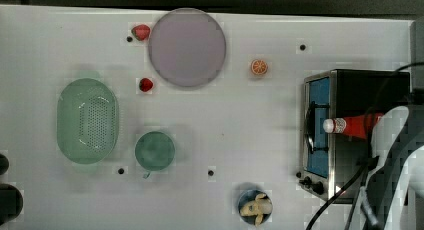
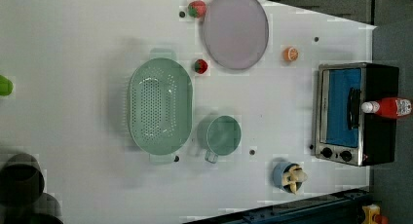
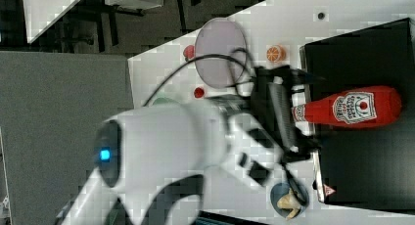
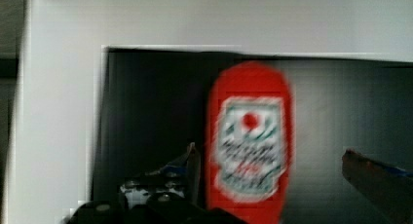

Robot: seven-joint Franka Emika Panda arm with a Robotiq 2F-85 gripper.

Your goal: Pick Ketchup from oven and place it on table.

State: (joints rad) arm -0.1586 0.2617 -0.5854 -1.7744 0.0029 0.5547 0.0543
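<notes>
Nearest to the wrist camera are the 2 fingers of the gripper (image 4: 272, 170), and they stand spread wide with nothing between the pads. One finger (image 4: 187, 168) is just beside the label of the Ketchup (image 4: 249, 141), the other finger (image 4: 377, 175) is well apart from it on the other side, so the bottle lies between them but nearer to one (not yet centred, I judge).

The Ketchup lies flat on the black top of the oven (image 1: 372, 87), not inside it. In the top view its white cap points to the top view's left and hangs a little over the glass door. Lying on its side it is stable there, and its long body offers 2 parallel sides for a pinch from above; probably this is why the claw comes with the fingers across the bottle.

Farther away, the table (image 1: 260, 125) has much free white surface between the oven and the green cup (image 1: 155, 150), a good place for putting the bottle down later.
</notes>
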